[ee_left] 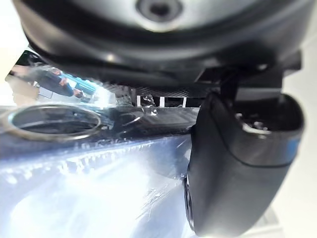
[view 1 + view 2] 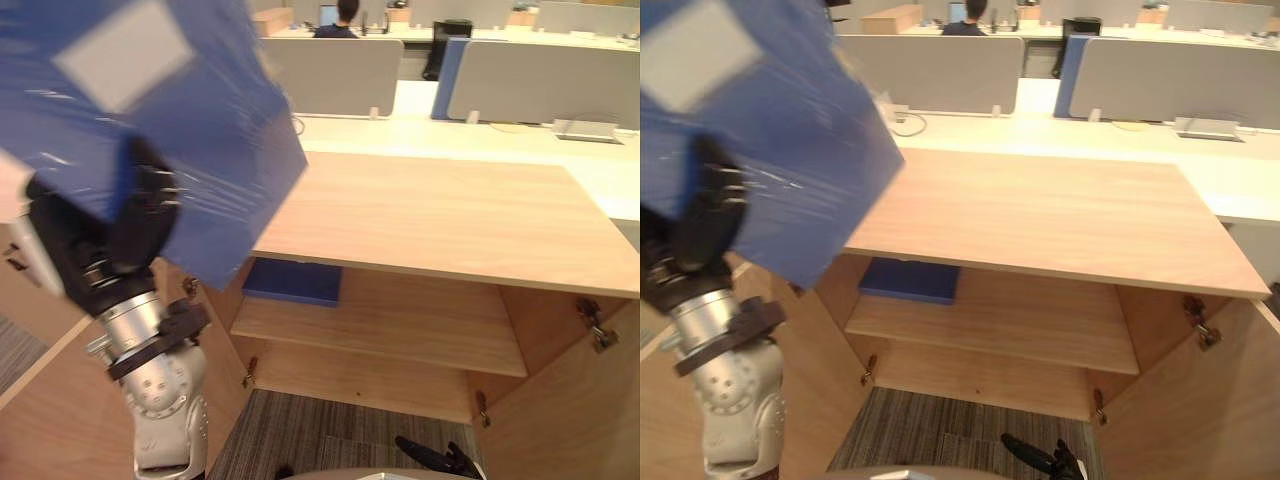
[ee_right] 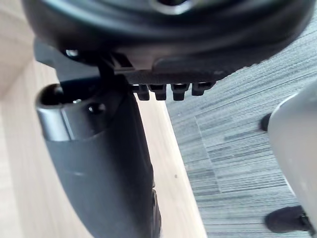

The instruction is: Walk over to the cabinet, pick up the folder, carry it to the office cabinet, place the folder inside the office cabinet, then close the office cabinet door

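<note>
The blue folder [image 2: 200, 120] is clamped up high in the left robot hand [image 2: 145, 215], fingers curled round it, left of the open office cabinet [image 2: 540, 320], so it could easily be knocked on the top panel [image 2: 430, 210] when lowered to the shelf [image 2: 400, 320].

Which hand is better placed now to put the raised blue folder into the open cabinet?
Left. The left hand already grips the folder, raised at the left side of the open cabinet. The right hand hangs low over the carpet, away from the folder.
</note>
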`<state>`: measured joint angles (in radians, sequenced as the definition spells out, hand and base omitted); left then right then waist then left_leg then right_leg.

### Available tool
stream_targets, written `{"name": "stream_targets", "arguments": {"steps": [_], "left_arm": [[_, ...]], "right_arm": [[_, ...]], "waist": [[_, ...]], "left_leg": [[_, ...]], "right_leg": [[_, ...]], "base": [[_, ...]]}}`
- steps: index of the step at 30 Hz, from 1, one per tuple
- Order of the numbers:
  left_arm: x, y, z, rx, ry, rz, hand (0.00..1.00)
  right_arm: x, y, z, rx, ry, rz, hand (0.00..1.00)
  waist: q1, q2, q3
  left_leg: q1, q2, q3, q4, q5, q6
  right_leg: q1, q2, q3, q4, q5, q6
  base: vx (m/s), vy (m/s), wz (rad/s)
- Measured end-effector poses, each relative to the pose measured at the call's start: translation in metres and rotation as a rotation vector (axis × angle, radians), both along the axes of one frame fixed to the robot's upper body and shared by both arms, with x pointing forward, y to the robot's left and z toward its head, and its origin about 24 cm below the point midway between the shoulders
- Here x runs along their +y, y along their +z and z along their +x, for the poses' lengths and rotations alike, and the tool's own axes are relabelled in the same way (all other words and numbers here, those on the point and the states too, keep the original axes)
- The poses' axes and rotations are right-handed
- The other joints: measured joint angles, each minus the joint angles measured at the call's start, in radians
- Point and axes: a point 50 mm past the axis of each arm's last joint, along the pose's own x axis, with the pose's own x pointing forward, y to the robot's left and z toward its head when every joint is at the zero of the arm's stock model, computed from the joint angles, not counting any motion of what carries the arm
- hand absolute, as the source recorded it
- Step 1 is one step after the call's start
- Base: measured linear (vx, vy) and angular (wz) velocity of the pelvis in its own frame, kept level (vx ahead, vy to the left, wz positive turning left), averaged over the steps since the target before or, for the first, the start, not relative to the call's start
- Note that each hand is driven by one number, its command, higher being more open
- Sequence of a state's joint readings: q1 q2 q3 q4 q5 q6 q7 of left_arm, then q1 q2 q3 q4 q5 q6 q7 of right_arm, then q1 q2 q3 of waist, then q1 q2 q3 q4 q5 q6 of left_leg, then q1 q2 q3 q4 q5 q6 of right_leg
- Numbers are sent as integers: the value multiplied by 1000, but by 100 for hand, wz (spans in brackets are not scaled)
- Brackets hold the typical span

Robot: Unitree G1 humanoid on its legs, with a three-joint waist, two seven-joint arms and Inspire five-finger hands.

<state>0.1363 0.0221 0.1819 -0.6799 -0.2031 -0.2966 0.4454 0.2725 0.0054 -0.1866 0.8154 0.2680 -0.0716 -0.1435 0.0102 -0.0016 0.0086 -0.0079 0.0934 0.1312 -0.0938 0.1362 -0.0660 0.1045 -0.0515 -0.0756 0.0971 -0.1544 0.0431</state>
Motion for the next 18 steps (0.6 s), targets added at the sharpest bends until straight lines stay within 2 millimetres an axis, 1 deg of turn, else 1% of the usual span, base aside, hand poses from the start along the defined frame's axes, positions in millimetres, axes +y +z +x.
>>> {"name": "stream_targets", "arguments": {"steps": [3,4,5,6,8,9,10,13,15,17,18], "left_arm": [[3,0,-9,-80,-51,-112,0],[2,-2,-11,-98,-85,-149,0],[-1,-5,-10,-97,-123,-178,0],[-3,-7,-10,-96,-147,-193,0],[-11,-13,-8,-86,-241,-255,0],[-17,-16,-5,-68,-302,-272,0],[-20,-17,-4,-61,-326,-272,0],[-30,-21,-1,-27,-413,-246,0],[-35,-27,4,2,-451,-230,0],[-36,-31,7,23,-465,-223,0],[-37,-35,10,43,-477,-214,0]], "right_arm": [[-3,13,-4,-67,-120,-39,100],[-7,22,-1,-113,-184,-58,100],[-13,33,3,-165,-211,-94,100],[-15,40,7,-193,-226,-118,100],[-26,72,26,-330,-278,-208,100],[-33,101,40,-440,-282,-293,100],[-35,113,45,-477,-270,-344,100],[-43,170,58,-643,-231,-587,100],[-43,217,65,-780,-196,-801,100],[-42,236,71,-847,-178,-884,100],[-40,250,78,-912,-167,-928,100]], "waist": [[-17,4,1],[-23,8,2],[-32,15,4],[-36,18,4],[-53,29,1],[-68,33,-1],[-73,34,-2],[-78,39,-9],[-81,45,-23],[-83,46,-25],[-84,45,-25]], "left_leg": [[11,1,38,0,-3,-2],[21,3,63,0,-8,-1],[35,2,89,0,-12,1],[40,1,103,0,-13,1],[57,-6,148,0,-19,2],[68,-13,171,1,-23,5],[71,-16,179,1,-25,5],[82,-22,207,5,-34,1],[88,-22,223,6,-32,4],[93,-20,230,6,-32,4],[95,-18,236,6,-33,3]], "right_leg": [[-20,-4,37,22,-2,4],[-30,-5,63,35,-4,8],[-38,-8,88,53,-8,14],[-42,-11,98,64,-12,14],[-76,-21,141,123,-37,27],[-92,-26,162,158,-54,34],[-98,-29,168,170,-59,35],[-122,-35,191,210,-79,44],[-135,-34,198,229,-86,54],[-135,-30,203,232,-86,55],[-136,-26,210,232,-84,51]], "base": [[-46,41,-45],[-50,40,-65],[-49,41,-62],[-43,33,-61],[-45,35,-58],[-33,32,-45],[-31,33,-39],[-16,20,-25],[1,1,-23],[0,-8,-15],[-9,-8,-14]]}}
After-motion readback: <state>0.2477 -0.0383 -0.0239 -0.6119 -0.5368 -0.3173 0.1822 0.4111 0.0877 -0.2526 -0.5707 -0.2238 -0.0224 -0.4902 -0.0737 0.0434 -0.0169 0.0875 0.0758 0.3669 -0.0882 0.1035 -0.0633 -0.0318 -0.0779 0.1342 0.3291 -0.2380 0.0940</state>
